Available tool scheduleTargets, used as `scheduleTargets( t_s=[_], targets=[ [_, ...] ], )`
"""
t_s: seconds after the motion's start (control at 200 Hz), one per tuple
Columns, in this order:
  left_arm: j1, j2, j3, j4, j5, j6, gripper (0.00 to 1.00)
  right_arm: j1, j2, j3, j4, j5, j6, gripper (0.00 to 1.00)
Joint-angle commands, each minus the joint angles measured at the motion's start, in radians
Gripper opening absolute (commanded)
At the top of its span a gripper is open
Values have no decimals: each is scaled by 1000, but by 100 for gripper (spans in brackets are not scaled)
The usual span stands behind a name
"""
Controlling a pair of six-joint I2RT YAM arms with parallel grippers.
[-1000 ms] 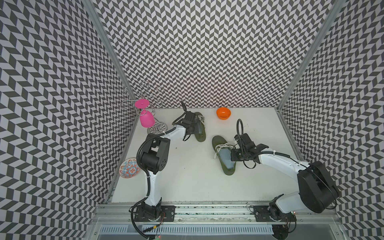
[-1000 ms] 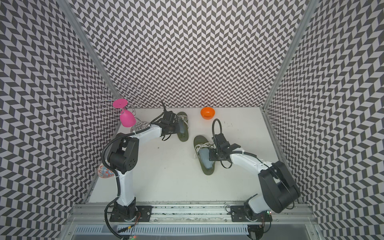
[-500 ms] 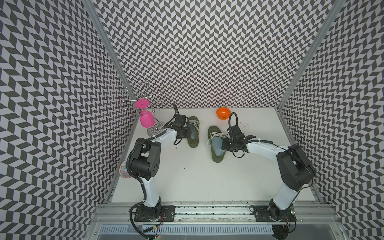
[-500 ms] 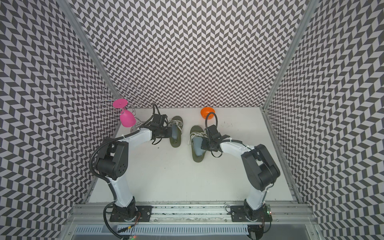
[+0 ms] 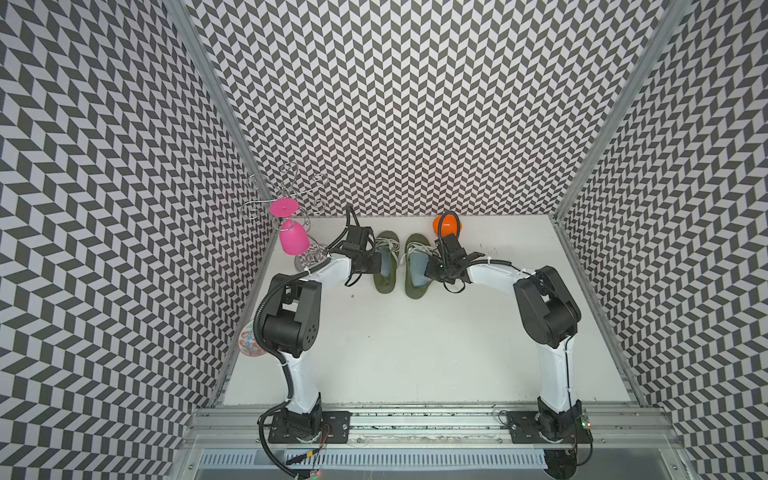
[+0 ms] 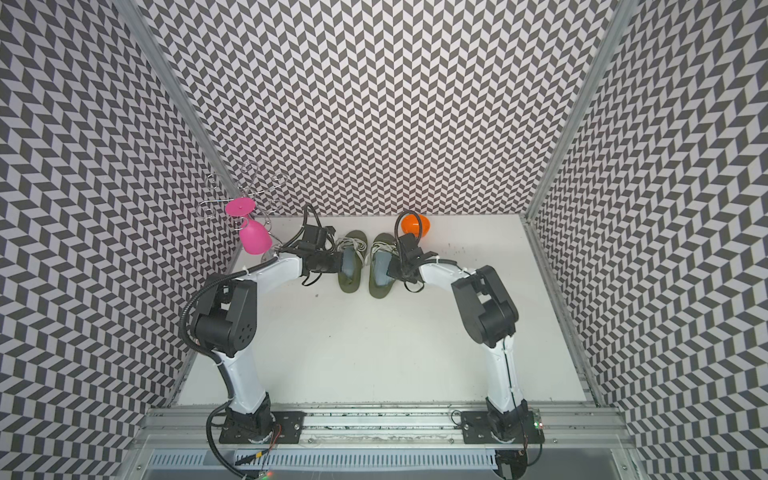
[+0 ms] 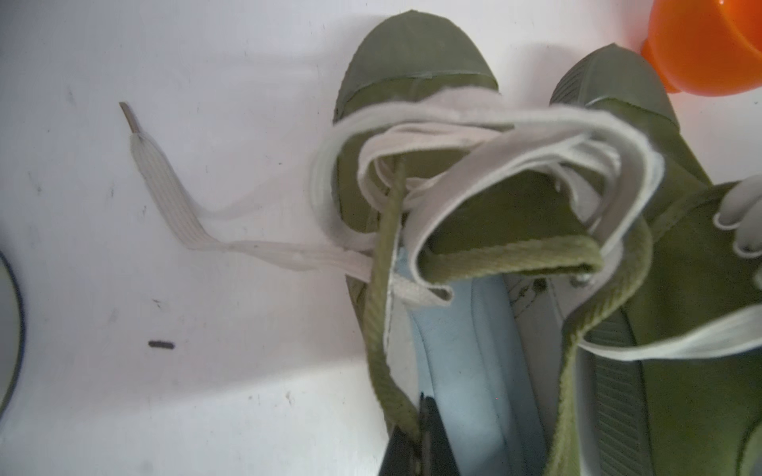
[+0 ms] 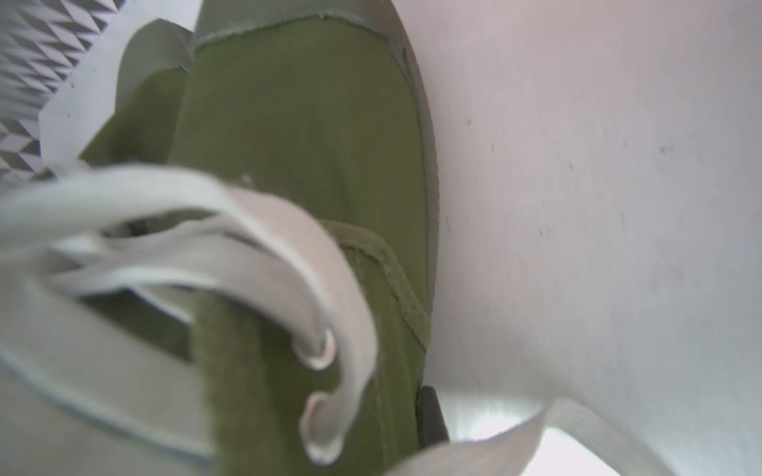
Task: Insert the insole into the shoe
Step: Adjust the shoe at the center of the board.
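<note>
Bench (image 5: 415,353): white; both shoes stand side by side near its back edge, toes to the wall
Left shoe (image 5: 384,286): green canvas with a soft rim; likely light, and slides if pushed
Right shoe (image 5: 415,291): the same; just beside it
Left insole (image 7: 474,371): pale blue, lying inside the left shoe; probably thin and floppy; best pressed flat at the heel
Right insole (image 5: 417,270): inside the right shoe
Left pincer (image 7: 420,437): clenched on the left shoe's rim
Right pincer (image 5: 430,270): clenched on the right shoe's side
Laces (image 7: 453,136): loose; may snag

Two green shoes (image 5: 383,286), two blue insoles (image 5: 388,265), one orange bowl (image 5: 446,227), one pink glass (image 5: 293,241).
</note>
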Motion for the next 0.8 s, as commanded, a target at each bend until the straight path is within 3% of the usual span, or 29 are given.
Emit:
scheduleTargets(
  t_s=[0.0,0.185,0.531,0.796],
  targets=[
    [9,30,79,14,23,45,0,5,38,89,76,37,33,0],
    [13,74,118,10,21,29,0,6,122,215,11,63,-11,0],
    [27,51,90,81,-4,-148,0,1,221,392,-110,94,-116,1],
    [30,29,56,111,-24,-207,0,-10,186,349,-97,108,-126,1]
  ],
)
